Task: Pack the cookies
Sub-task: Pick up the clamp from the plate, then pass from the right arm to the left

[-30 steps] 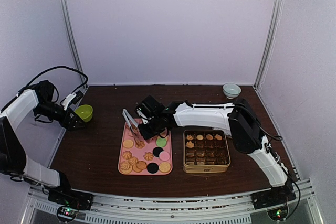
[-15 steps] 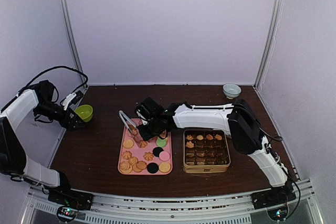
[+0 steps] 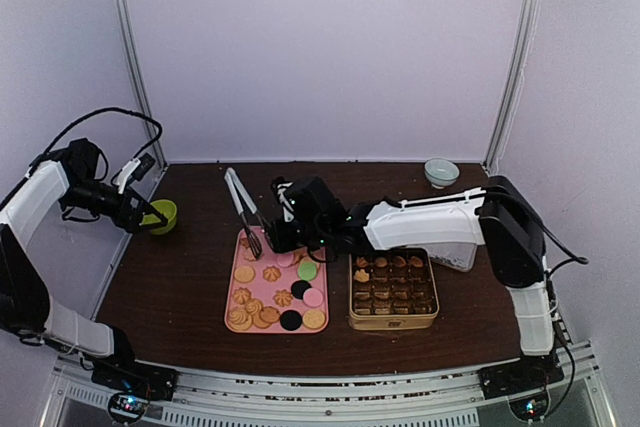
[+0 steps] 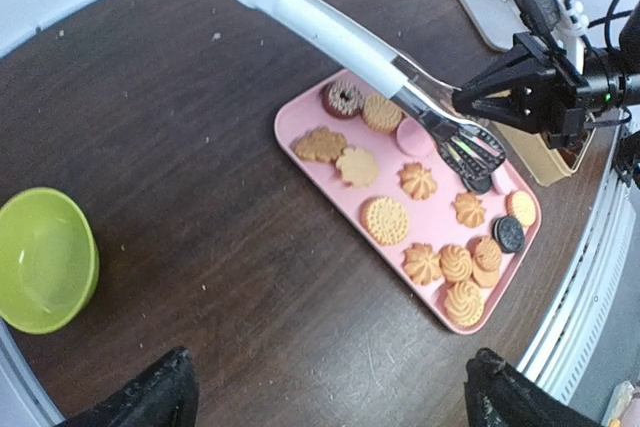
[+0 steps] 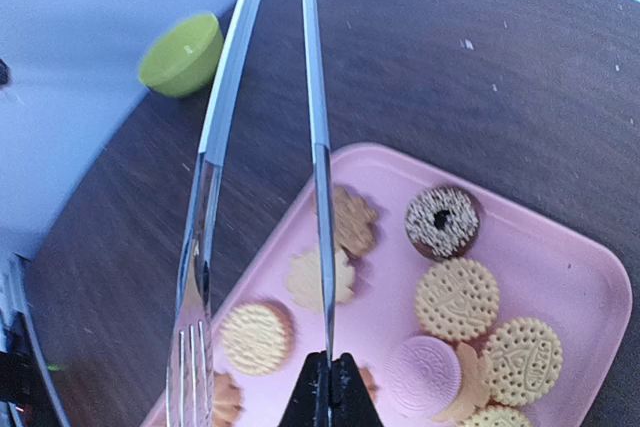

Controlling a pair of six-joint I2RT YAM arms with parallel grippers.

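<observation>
Clenches the right claw on one blade of the metal tongs, down near the toothed tips. Holds them slanted over the far end of the pink tray, with the pale handle end raised toward the back of the table and the tips low above the tray. Hangs the left claw spread wide, gripping nothing, near the table's left edge, just beside the green bowl and well apart from the tray. Shows most of the cookies lying flat on the pink tray: tan round and flower-shaped ones, one sprinkled ring, plus pink, black and green discs. Shows a few more tan ones already in the compartments of the golden tin, mostly along its far row, just right of the tray. Has a small white bowl at the back right corner.
</observation>
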